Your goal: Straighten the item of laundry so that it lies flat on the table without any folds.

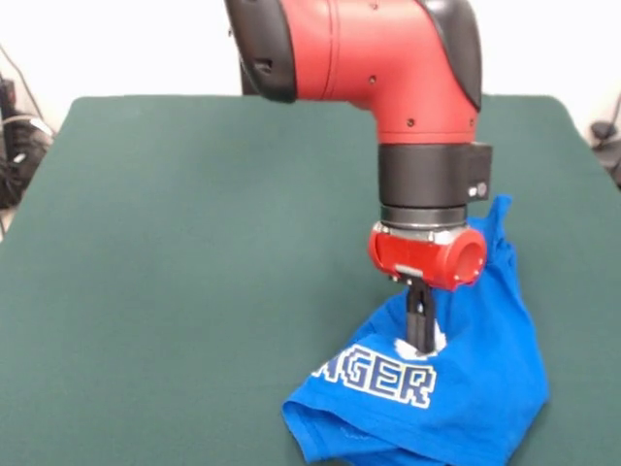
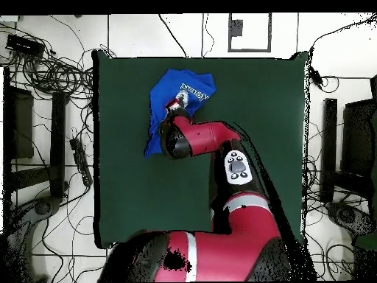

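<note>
My jaws stood narrow, the dark fingers (image 1: pixel 421 320) close together and pointing down at a slant, their tips meeting the shirt (image 1: pixel 456 388) at the white patch of its print; whether cloth was pinched between them could not be made out. My gripper (image 1: pixel 421 348) hung below a red wrist collar (image 1: pixel 428 255), itself under a black cuff and the red elbow of my arm (image 1: pixel 388 58), which entered from above in the front view.

The shirt lay crumpled, not flat. In the front view it formed a rumpled blue heap near the table's (image 1: pixel 194 243) near edge, right of centre, with 1 narrow part drawn up beside and behind my wrist collar. The letters "GER" showed on a fold left of my fingers, dark blue with a pale outline; the rest of the lettering was hidden in folds. A hem edge curled along the heap's lower left side.

In the overhead view the shirt (image 2: pixel 163 96) sat near the top edge of the table (image 2: pixel 258 110), left of centre, partly covered by my arm (image 2: pixel 199 138), which reached up from the base at the bottom. The green top around the shirt was otherwise bare. Cables (image 2: pixel 51 74) lay on the floor to the left of the table.
</note>
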